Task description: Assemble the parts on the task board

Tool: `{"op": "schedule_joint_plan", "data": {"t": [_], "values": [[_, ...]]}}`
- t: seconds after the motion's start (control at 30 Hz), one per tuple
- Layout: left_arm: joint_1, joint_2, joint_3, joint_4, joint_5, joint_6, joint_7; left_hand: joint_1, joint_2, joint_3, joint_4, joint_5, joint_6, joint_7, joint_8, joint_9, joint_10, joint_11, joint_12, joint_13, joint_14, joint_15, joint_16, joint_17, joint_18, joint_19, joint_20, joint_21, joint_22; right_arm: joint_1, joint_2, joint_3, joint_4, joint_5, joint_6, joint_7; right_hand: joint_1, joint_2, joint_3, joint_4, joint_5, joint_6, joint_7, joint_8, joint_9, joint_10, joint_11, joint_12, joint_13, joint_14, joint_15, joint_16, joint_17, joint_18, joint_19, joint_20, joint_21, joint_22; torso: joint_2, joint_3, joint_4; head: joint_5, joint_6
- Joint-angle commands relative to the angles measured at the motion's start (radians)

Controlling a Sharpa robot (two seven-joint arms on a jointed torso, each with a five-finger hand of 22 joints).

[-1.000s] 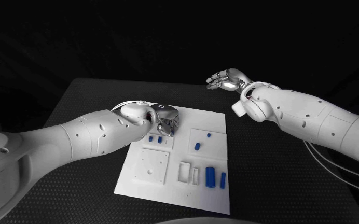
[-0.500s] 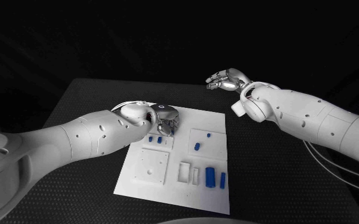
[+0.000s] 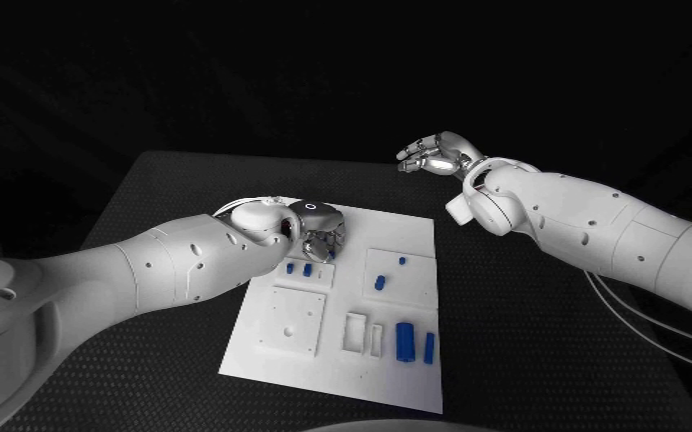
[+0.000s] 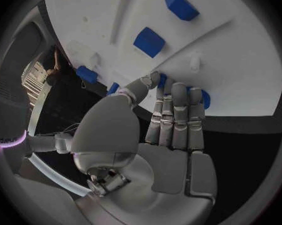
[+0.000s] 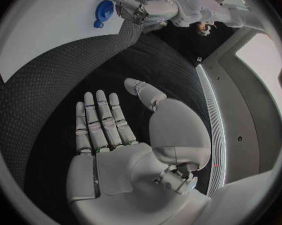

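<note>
Left robot hand (image 3: 317,230) on task board (image 3: 411,372); right robot hand (image 3: 437,157) empty.

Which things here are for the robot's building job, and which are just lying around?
For the job:
- task board
- blue parts
- left robot hand, fingertips at a blue part by the board's far edge

Just around:
- black table
- right robot hand, open, off the board

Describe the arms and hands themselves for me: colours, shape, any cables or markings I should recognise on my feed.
Both arms are smooth, rounded white shells dotted with small dark holes. The left hand and the right hand are silver and segmented, with a bulbous thumb base and dark seams between segments. The left hand's back carries a small ring marking. Thin pale cables hang below the right arm.
</note>
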Motion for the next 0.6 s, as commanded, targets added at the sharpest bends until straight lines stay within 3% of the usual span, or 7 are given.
{"op": "schedule_joint_plan", "data": {"t": [0.03, 0.6], "values": [[-0.005, -0.003, -0.002, 0.002, -0.014, -0.043, 0.006, 0.010, 0.006, 0.009, 0.003, -0.003, 0.007, -0.001, 0.006, 0.002, 0.010, 0.000, 0.003, 0.001, 0.015, -0.001, -0.005, -0.003, 0.020, 0.011, -0.039, -0.005, -0.002, 0.000, -0.001, 0.000, 0.003, -0.005, 0.007, 0.010, 0.001, -0.001, -0.006, 0.000, 0.004, -0.001, 0.005, 0.006, -0.002, 0.005, 0.003, -0.002, -0.001, -0.003, 0.003, 0.007, -0.002, -0.012, 0.008, -0.001, -0.005, 0.001, 0.000, -0.0005, -0.0003, 0.000, 0.002], [-0.004, -0.054, 0.000, 0.072, 0.059, -0.090, 0.015, 0.004, 0.005, 0.016, 0.005, 0.000, 0.016, -0.005, 0.013, -0.001, 0.025, -0.004, 0.000, -0.002, 0.037, -0.006, -0.011, -0.006, 0.022, 0.029, -0.044, -0.004, 0.000, 0.000, -0.004, 0.000, 0.004, -0.005, 0.006, 0.011, 0.001, 0.000, -0.006, -0.001, 0.005, -0.001, 0.005, 0.006, -0.002, 0.006, 0.003, -0.002, -0.001, -0.003, 0.003, 0.007, -0.002, -0.012, 0.008, -0.002, -0.007, 0.002, -0.001, 0.0002, 0.0002, 0.002, 0.007]]}}
